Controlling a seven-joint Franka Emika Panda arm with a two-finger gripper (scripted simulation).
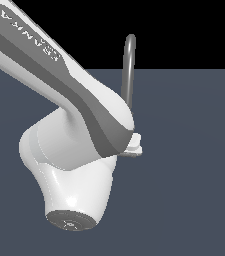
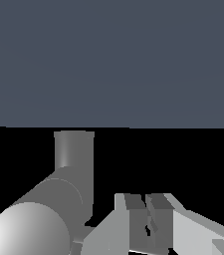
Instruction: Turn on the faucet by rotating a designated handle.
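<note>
The faucet [image 1: 129, 65] shows in the exterior view as a slim grey arched tube rising behind my arm; its lower part is hidden by the arm's white links. In the wrist view the faucet [image 2: 73, 164] is a thick grey tube with a rounded end, close beside my fingers. My gripper [image 2: 146, 215] sits right next to that tube, its two dark pads [image 2: 133, 211] pressed almost together, with nothing seen between them. In the exterior view only a small white bit of the gripper [image 1: 135, 144] peeks out near the faucet's foot. The handle cannot be made out in either view.
The dark blue-grey floor [image 1: 194, 175] spreads flat around the faucet. My bulky white-and-grey arm [image 1: 74, 130] fills the exterior view's left and centre and hides what lies behind it.
</note>
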